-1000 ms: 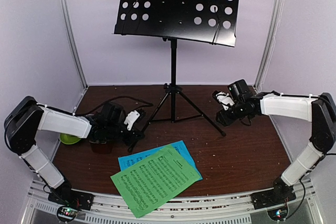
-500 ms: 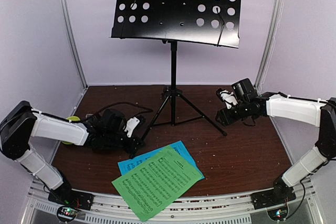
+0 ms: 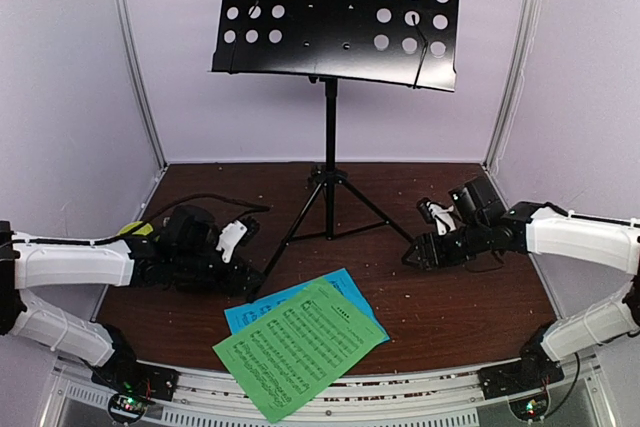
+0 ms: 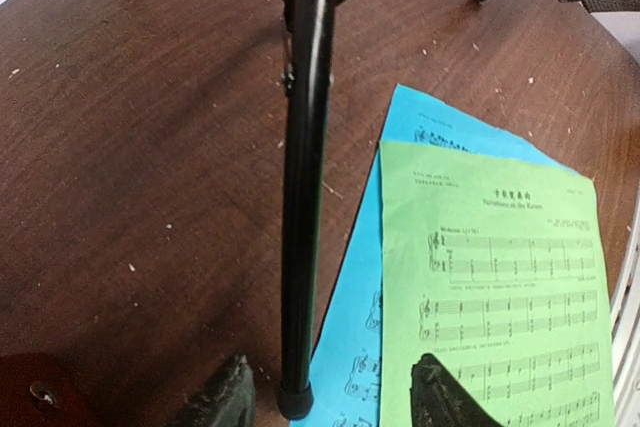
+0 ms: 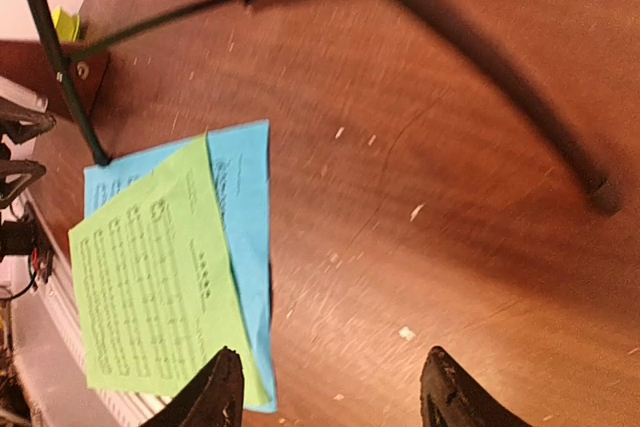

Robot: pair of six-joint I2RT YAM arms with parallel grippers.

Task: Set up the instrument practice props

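On the brown wooden bench [image 3: 470,297], enclosed by pale walls, stands the black perforated music stand [image 3: 330,62]. It is upright at the centre rear, its tilted desk raised high on a single pole above three spread tripod legs.

Near the front edge, just ahead of the tripod, lie the two sheets of printed music. The green sheet [image 3: 298,344] rests on top of the blue sheet [image 4: 345,287], skewed so that blue margins show along its upper and left sides. Both sheets lie flat, and the desk of the stand carries no paper.

The left gripper [image 4: 335,392] reaches in low from the left. Its fingers are parted and bracket the rubber foot of the front-left tripod leg [image 4: 305,197] without closing on it. That foot sits at the corner of the blue sheet.

The right gripper [image 5: 330,387] lies low beside the front-right tripod foot. Its fingers are spread wide over bare wood, with nothing held.

The dark red-brown metronome [image 4: 30,392] shows only as a corner, just beside the left fingers.

A lime green cup [image 3: 135,230] is mostly hidden behind the left arm.
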